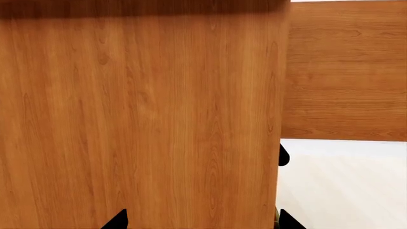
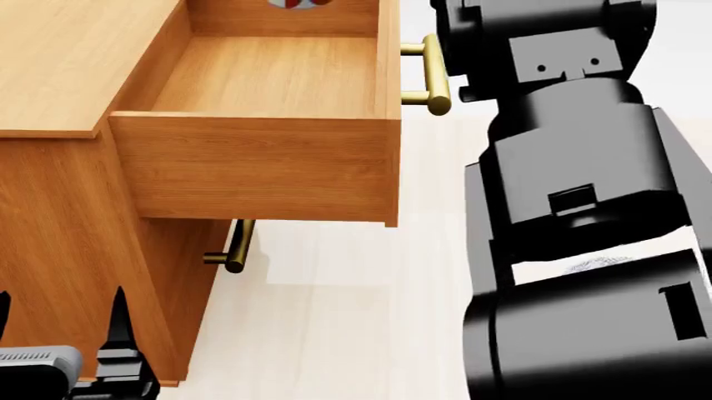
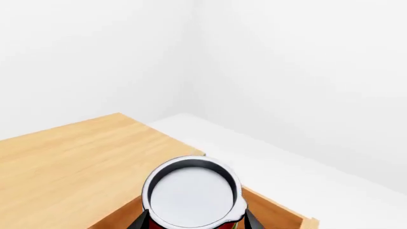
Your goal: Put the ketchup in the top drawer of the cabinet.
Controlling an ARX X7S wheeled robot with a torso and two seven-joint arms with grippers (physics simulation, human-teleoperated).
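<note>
Two grippers I'm watching, L to R. L gripper [image 2: 62, 333] is sitting low beside the cabinet [image 2: 67, 242], fingertips apart, nothing between them; its wrist cam is filling w/ wood grain. Top drawer [image 2: 256, 158] is hanging pulled out, brass handle [image 2: 436, 73] facing my R arm. R gripper [image 3: 194, 223] is clamping the ketchup [image 3: 192, 196], silver top up, hovering over the drawer's far end; a red-white sliver is showing there in head cam.
</note>
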